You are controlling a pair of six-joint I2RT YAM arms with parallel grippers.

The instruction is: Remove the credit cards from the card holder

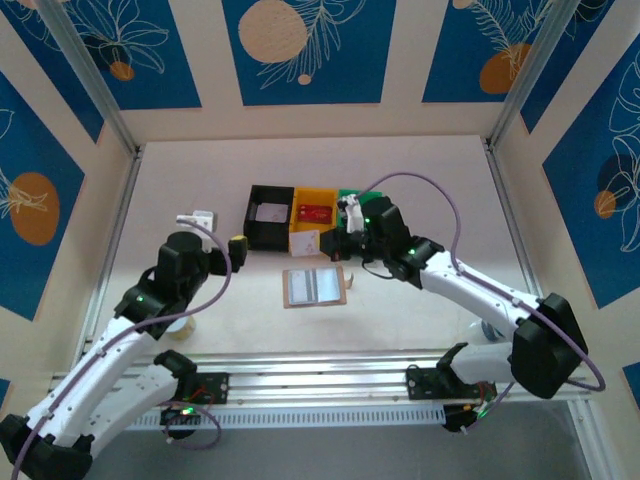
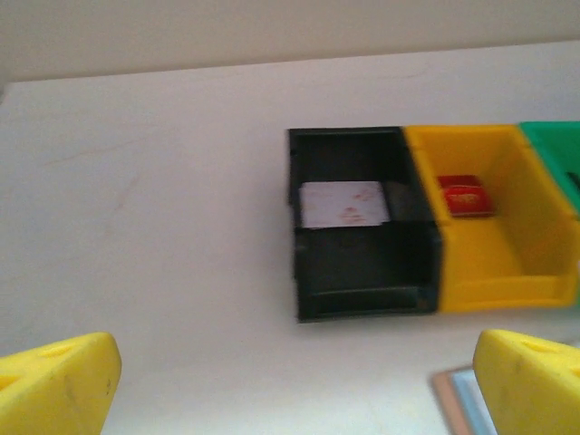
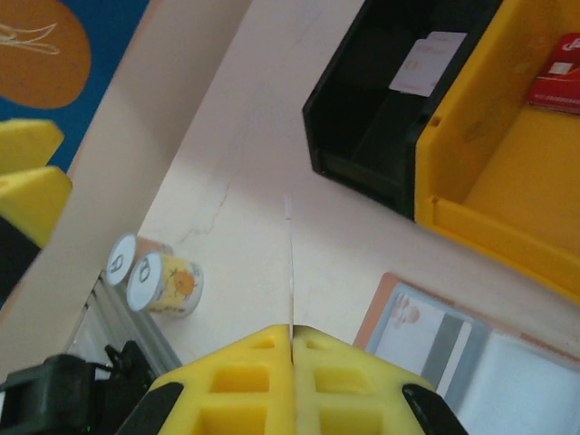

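The card holder (image 1: 315, 286) lay open on the worktop (image 1: 430, 180), with a white card (image 2: 343, 204) binned in black and a red card (image 2: 465, 195) in yellow, while the left fingers (image 2: 54, 385) were spread empty, the right fingers (image 3: 245, 381) pinched a thin card (image 3: 290, 263), and one seemingly remained pocketed.

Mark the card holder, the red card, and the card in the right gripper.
card holder (image 1: 315, 286), top view, middle of its open inside.
red card (image 2: 465, 196), left wrist view, centre of its face.
held card (image 1: 303, 243), top view, its white face.
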